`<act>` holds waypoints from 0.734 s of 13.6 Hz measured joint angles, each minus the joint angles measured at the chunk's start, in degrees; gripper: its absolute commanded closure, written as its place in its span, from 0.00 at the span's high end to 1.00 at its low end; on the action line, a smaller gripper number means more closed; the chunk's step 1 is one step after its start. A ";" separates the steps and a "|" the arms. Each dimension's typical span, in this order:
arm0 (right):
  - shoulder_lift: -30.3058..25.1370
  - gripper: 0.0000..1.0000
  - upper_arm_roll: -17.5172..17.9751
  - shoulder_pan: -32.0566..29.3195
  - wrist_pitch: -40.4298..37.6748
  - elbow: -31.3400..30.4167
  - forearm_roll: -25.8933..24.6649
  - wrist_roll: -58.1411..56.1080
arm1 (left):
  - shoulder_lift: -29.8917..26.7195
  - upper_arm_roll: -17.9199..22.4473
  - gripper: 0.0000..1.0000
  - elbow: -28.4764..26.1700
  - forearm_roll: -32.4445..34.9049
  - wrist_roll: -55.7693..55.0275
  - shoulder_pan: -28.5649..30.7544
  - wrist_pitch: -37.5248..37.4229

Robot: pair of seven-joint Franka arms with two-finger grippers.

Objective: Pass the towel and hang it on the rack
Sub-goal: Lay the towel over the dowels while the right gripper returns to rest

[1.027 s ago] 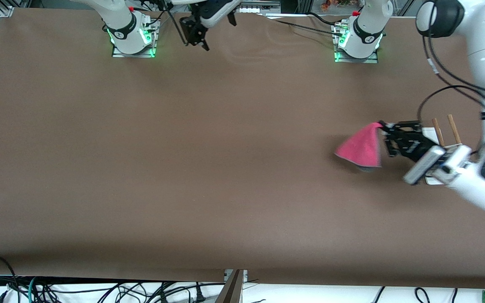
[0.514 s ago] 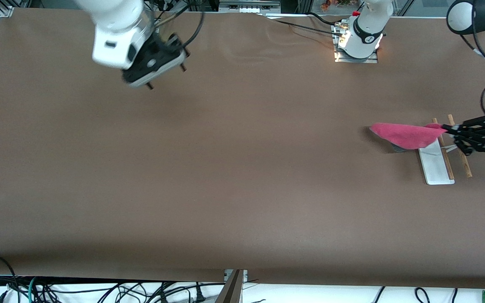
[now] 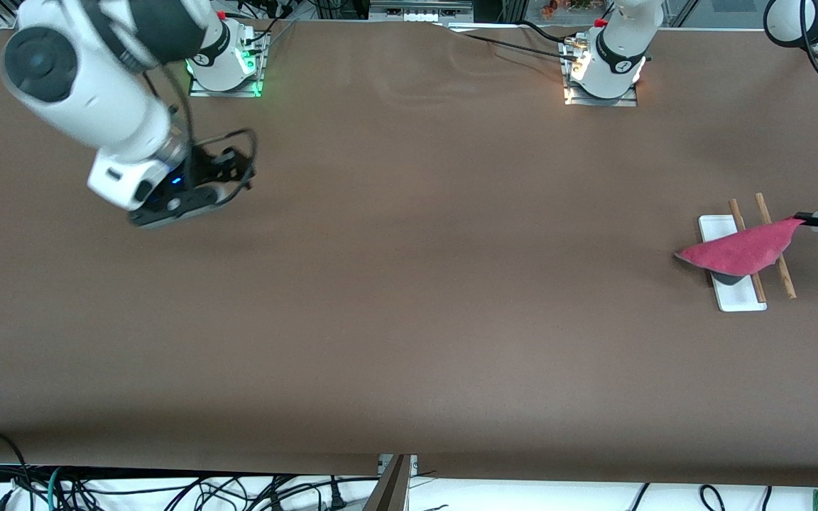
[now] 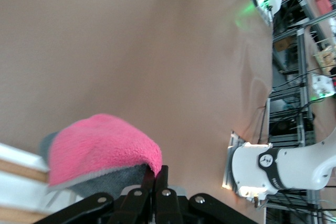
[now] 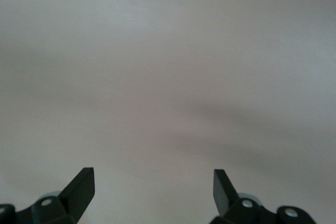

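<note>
One small pinkish-red fuzzy towel with a thin grey edge is draped across the rack, a stand with a flat white rectangular base and two thin parallel brown wooden rods, at the left arm's end of the table. The cloth spreads over both rods and part of the base, and one corner rises to the left gripper, whose fingers are pressed together on that corner, just off the rack toward the table's edge.

The front view shows mostly the towel's red face; the left wrist view shows its dark grey back under the fuzzy pink top, with the pinched corner tucked between the black fingers, and slivers of the white base and wooden rods at the picture's edge.

The right gripper hangs over the brown table near its own base, well apart from the towel. In the front view its fingers are hard to make out; the right wrist view shows two dark fingertips spread wide with nothing between them, over bare table.

Counted: one towel, one rack, two rods, two grippers.
</note>
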 measured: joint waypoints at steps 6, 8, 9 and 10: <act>-0.42 1.00 -7.30 -5.17 0.35 -2.71 -0.17 -0.87 | 0.21 5.50 0.00 -0.62 1.88 8.13 1.92 8.37; -1.94 1.00 -9.01 -5.44 0.36 -2.65 -1.75 -1.30 | 0.61 5.48 0.00 -0.72 2.46 8.15 1.66 10.46; -3.04 1.00 -9.59 -5.45 0.35 -2.63 -2.71 -1.37 | 1.00 5.48 0.00 -0.80 2.78 8.15 1.55 11.82; -4.22 1.00 -10.02 -5.45 0.21 -2.62 -3.27 -1.38 | 1.46 5.48 0.00 -1.01 3.10 8.15 1.51 13.46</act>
